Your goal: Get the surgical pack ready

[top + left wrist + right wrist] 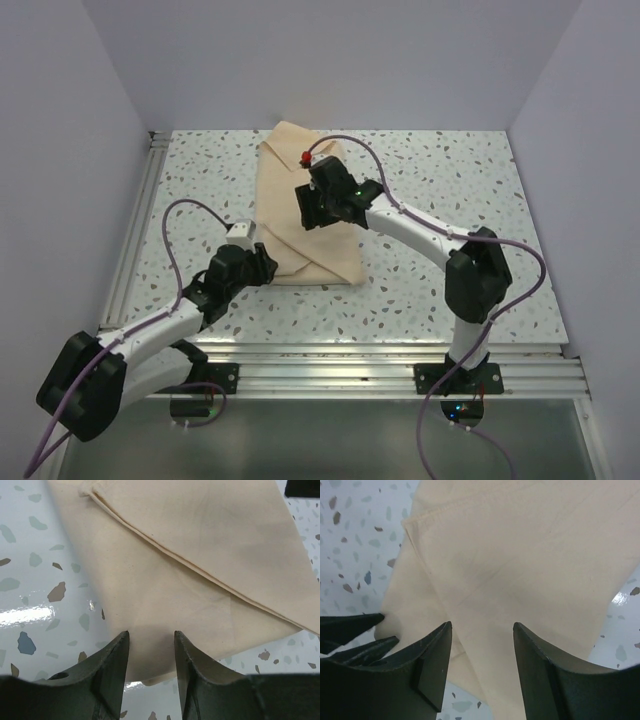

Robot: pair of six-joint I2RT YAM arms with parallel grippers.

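Left gripper (150, 636) hangs with its fingers a narrow gap apart and nothing between them, over the lower-left corner of the wrap sheet (285, 200). Right gripper (481, 626) stands wider, gripping nothing, above a folded flap's edge. The bundle lies mid-frame in the top view, with speckled table (450, 170) showing left and right of it.

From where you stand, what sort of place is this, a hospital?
Probably a lab robot test cell, not a hospital: plain pale walls box in a speckled table, a left arm and right arm are bolted to a metal rail, and a folded beige wrap lies on it.
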